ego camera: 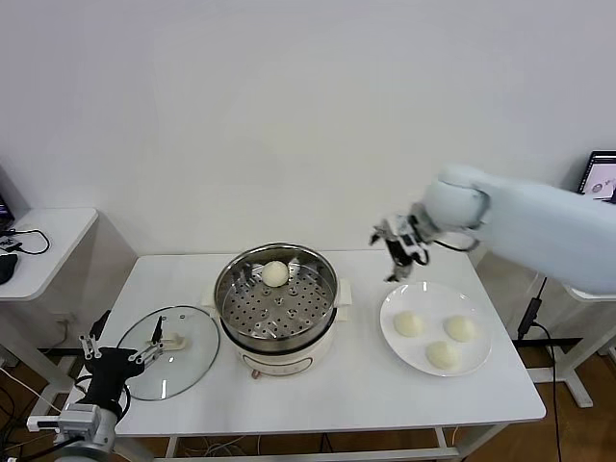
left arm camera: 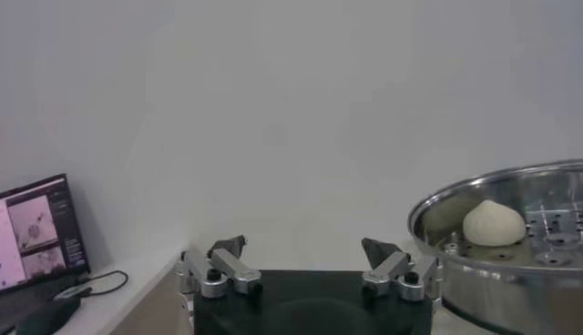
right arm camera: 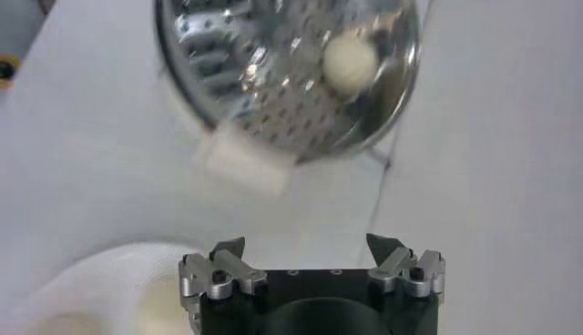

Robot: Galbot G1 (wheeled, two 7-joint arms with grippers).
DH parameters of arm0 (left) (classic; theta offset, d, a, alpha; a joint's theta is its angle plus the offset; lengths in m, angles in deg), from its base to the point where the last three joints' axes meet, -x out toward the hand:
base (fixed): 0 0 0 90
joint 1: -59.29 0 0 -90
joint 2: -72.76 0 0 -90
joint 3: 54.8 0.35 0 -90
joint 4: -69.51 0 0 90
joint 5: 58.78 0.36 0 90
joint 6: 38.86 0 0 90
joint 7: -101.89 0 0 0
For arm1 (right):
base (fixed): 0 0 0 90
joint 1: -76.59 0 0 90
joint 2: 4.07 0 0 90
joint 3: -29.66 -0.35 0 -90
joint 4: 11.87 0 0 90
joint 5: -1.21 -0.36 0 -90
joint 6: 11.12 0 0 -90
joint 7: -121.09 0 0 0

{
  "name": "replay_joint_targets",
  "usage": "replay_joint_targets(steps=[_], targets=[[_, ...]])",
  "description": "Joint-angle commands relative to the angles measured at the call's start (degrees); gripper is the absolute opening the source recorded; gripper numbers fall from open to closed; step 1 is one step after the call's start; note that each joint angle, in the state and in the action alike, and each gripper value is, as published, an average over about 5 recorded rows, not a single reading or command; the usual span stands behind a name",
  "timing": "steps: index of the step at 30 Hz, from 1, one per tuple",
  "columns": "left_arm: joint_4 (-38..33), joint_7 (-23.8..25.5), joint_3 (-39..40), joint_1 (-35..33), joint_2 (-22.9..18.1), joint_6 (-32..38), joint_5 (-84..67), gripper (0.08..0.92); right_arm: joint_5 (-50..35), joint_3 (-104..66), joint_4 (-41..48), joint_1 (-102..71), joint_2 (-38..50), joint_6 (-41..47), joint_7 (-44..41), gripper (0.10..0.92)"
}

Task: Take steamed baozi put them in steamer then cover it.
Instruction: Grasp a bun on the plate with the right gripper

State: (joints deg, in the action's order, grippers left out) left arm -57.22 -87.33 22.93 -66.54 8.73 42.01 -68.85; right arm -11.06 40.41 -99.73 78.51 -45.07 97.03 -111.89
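The shiny steel steamer (ego camera: 277, 300) stands mid-table on its white base, and one cream-white baozi (ego camera: 275, 273) lies on its perforated tray at the back. Three more baozi (ego camera: 408, 323) rest on the white plate (ego camera: 476, 357) to the right. My right gripper (ego camera: 399, 248) hovers open and empty above the table between steamer and plate, near the plate's far rim. In the right wrist view the steamer (right arm camera: 287, 73) and its baozi (right arm camera: 351, 60) lie beyond the gripper (right arm camera: 310, 246). My left gripper (ego camera: 122, 342) waits open at the table's front left by the lid; its wrist view shows the gripper (left arm camera: 304, 248), steamer (left arm camera: 510, 238) and baozi (left arm camera: 493, 223).
The round glass lid (ego camera: 171, 352) with a cream handle lies flat on the table left of the steamer. A side desk with cables (ego camera: 29, 243) stands at the far left, and a laptop screen (ego camera: 601, 174) shows at the right edge.
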Motion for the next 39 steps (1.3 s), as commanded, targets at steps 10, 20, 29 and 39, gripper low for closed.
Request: replay_joint_targets(steps=[10, 20, 29, 39], targets=[[0.6, 0.2, -0.9, -0.1, 1.2, -0.5, -0.2, 0.823, 11.1, -16.1, 1.9, -26.3, 10.1, 2.9, -0.4, 0.823], [0.4, 0.2, -1.6, -1.0, 0.8, -0.6, -0.1, 0.823, 16.4, -18.9, 12.9, -31.0, -0.2, -0.4, -1.5, 0.823], [0.8, 0.2, -1.7, -0.9, 0.6, -0.6, -0.1, 0.823, 18.4, -19.6, 19.1, -31.4, -5.8, -2.1, -2.1, 0.823], [1.7, 0.2, -1.4, -0.5, 0.5, -0.5, 0.0, 0.823, 19.6, -20.4, 23.3, -32.8, -8.3, -2.5, -1.6, 0.823]])
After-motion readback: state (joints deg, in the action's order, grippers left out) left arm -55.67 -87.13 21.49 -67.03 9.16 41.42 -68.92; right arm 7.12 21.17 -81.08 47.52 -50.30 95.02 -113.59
